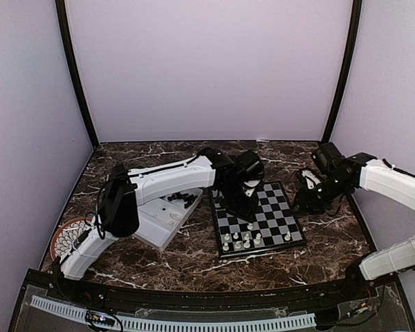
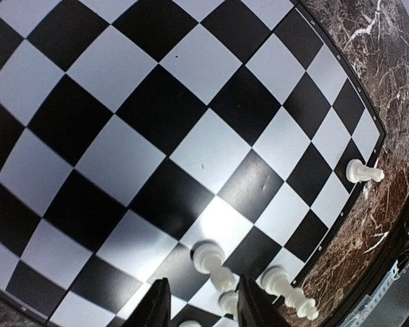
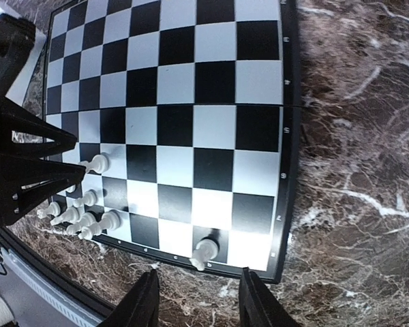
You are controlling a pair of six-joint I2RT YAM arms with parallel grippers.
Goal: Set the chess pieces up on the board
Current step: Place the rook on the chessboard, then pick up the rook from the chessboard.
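Note:
The board (image 1: 270, 207) lies at the table's middle, with several white chess pieces (image 1: 236, 236) standing along its near edge. My left gripper (image 1: 245, 211) hangs low over the left part of the board, beyond those pieces. Its jaws are open, and a white piece (image 2: 215, 262) stands free on a pale square just ahead of the fingertips (image 2: 252, 300). Another white piece (image 2: 290, 289) stands to its right, and a lone one (image 2: 365, 172) sits at the board's corner. My right gripper (image 3: 199, 303) is open and empty above the marble, just off the board's edge near a single white piece (image 3: 204, 253).
A white divided tray (image 1: 155, 225) left of the board holds black pieces (image 1: 187, 199). A round patterned plate (image 1: 68, 235) sits at the far left. The left arm's dark gripper (image 3: 20, 163) shows at the left of the right wrist view. Dark marble surrounds the board.

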